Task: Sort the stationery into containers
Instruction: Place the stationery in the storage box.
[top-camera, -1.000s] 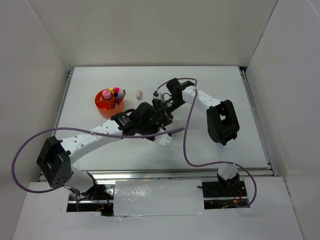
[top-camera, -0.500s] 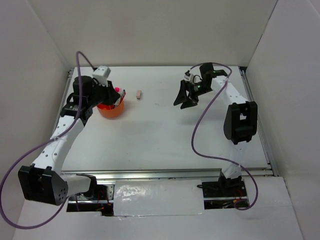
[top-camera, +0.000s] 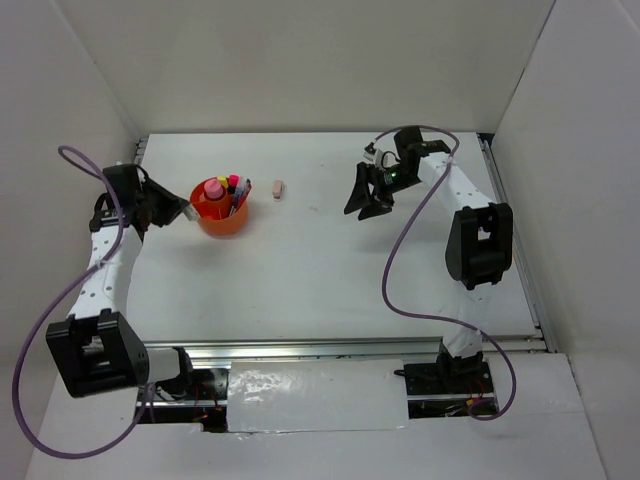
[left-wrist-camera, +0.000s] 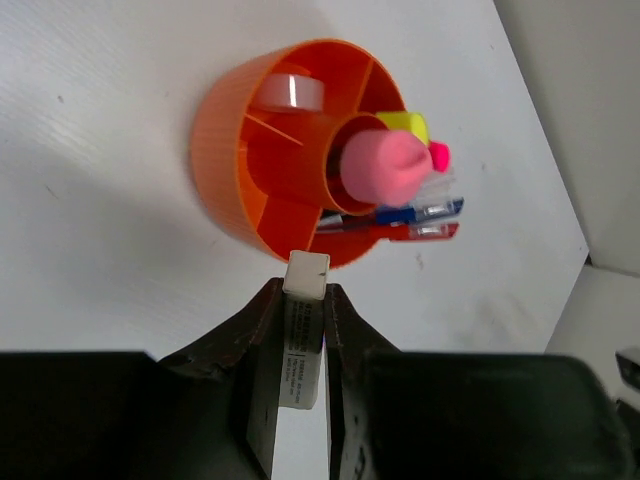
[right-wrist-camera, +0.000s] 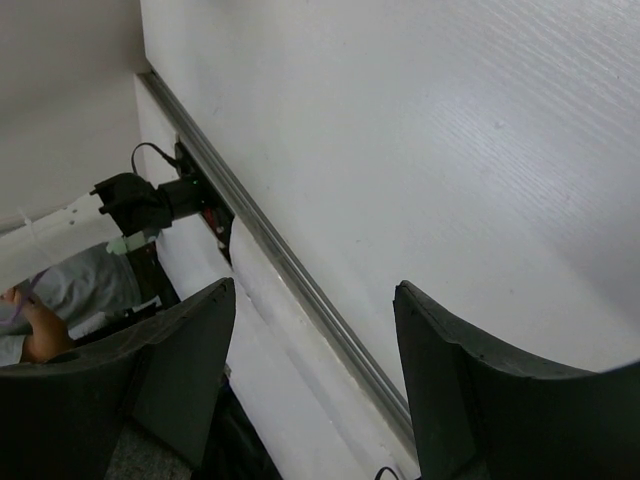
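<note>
Table: a white matte table (top-camera: 320, 270) is carrying everything.
Tub: a round orange plastic tub with inner dividers (left-wrist-camera: 225, 150) is standing upright at far left. It is holding a pink-capped glue stick (left-wrist-camera: 385, 165) in its hub and a clear tape ring (left-wrist-camera: 288, 92) in one compartment.
Right gripper: the right gripper (right-wrist-camera: 312, 300) is hovering with its fingers spread, grasping nothing.
Left gripper: the left gripper (left-wrist-camera: 303, 295) is clamping a white rectangular eraser (left-wrist-camera: 303, 340).
Held eraser: its long axis is running along the fingers, free end pointing at the tub's wall.
Loose eraser: a small pale pink block (top-camera: 278, 188) is lying right of the tub, apart.

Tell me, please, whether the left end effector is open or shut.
Shut: the left end effector grips a white eraser, touching both its sides.
</note>
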